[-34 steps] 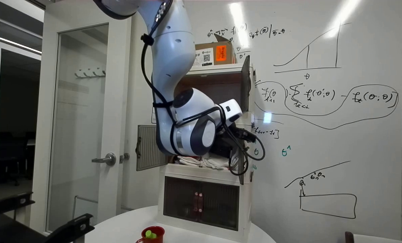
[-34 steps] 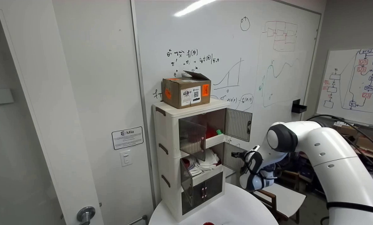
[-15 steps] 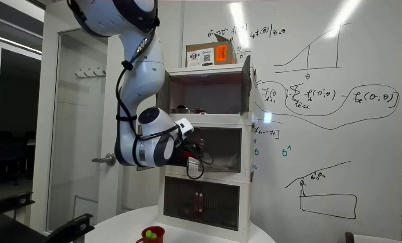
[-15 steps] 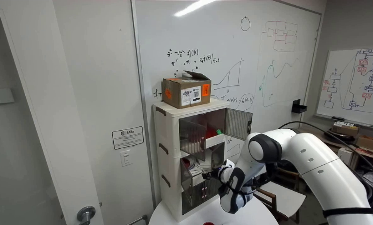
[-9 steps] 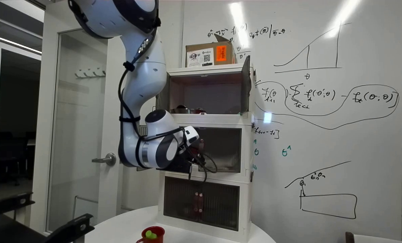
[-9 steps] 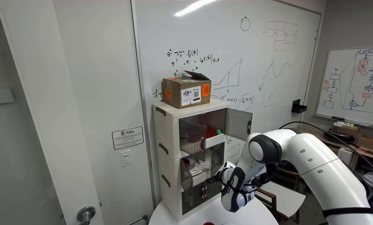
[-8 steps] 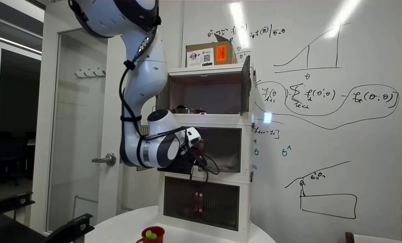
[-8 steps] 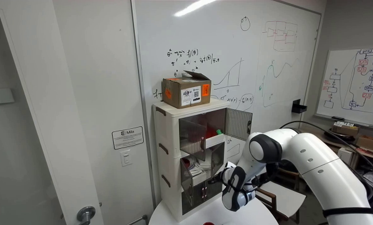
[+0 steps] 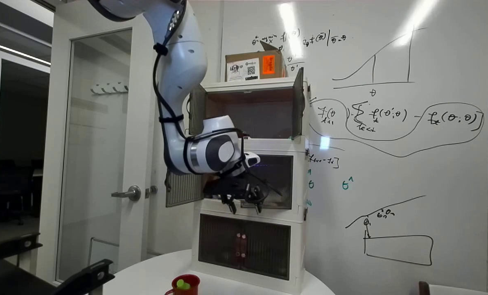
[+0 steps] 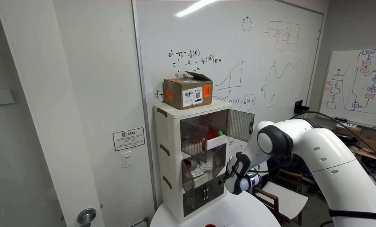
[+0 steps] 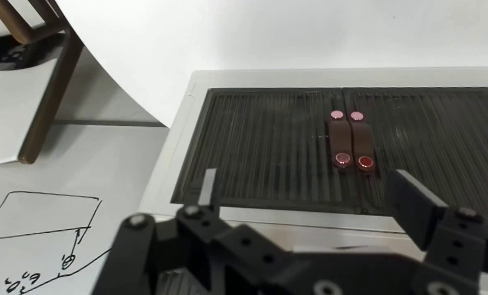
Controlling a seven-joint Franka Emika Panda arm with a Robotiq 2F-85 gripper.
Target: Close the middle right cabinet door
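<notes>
In an exterior view, leftmost, the dark, ribbed, translucent middle left door [image 9: 184, 190] stands wide open, presumably out of the way. Next, the black two-fingered gripper [image 9: 245, 209] tilts downward, its jaws parted around nothing, likely because closing calls for pushing, not gripping. Right of it, the dark, flat, translucent middle right cabinet door [image 9: 277, 176] hangs ajar on the tall white cabinet [image 9: 296, 254], set at the far edge of the round white surface [image 9: 158, 274], perhaps for swinging room.

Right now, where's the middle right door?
In both exterior views, the middle right door is on the right half of the cabinet, below the top right door.
</notes>
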